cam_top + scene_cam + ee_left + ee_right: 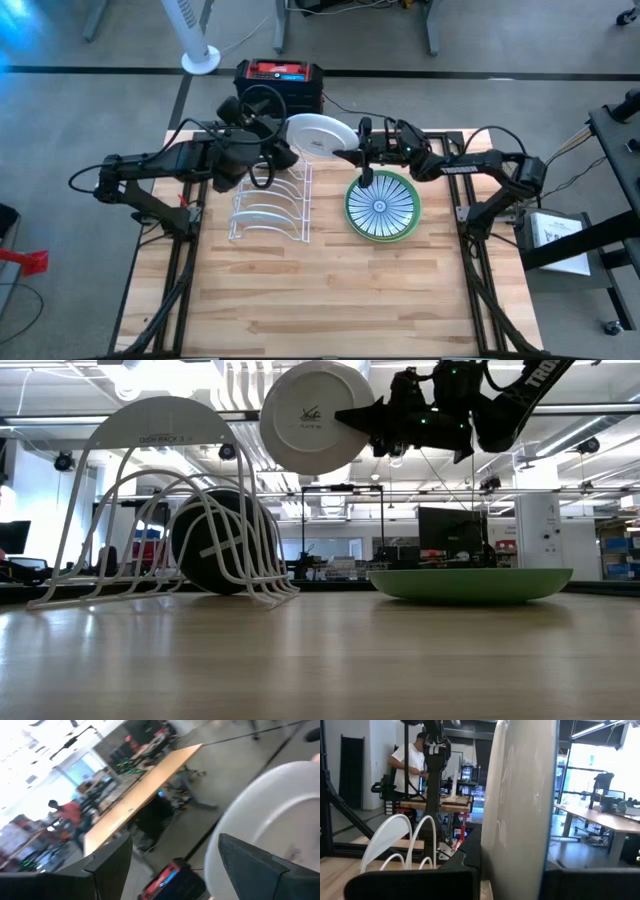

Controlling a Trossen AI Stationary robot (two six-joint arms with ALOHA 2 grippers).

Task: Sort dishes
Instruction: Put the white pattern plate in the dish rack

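Two plates in sight: a round white plate [318, 132] held on edge in the air at upper centre of the high view, and a green-rimmed plate with blue radial lines on white [382, 207] lying flat on the wooden table [330, 300], right of centre.
Rack: the white wire dish rack [271, 205] stands left of centre on the table; in the overhead picture its slots show no plate.
Dark round shape: in the low view a dark disc [215, 542] shows through the rack's wires, left of centre; whether it is a plate or part of an arm, I cannot tell.
Right gripper [352, 155]: fingers clamped on the white plate's rim, at the plate's right edge in the high view.
Left gripper [283, 150]: fingers spread apart, at the white plate's left side; contact cannot be made out.
Cut off: the right wrist view shows the white plate edge-on, filling the middle of the frame.
Background: a person [409, 765] stands far back, upper left in the right wrist view.
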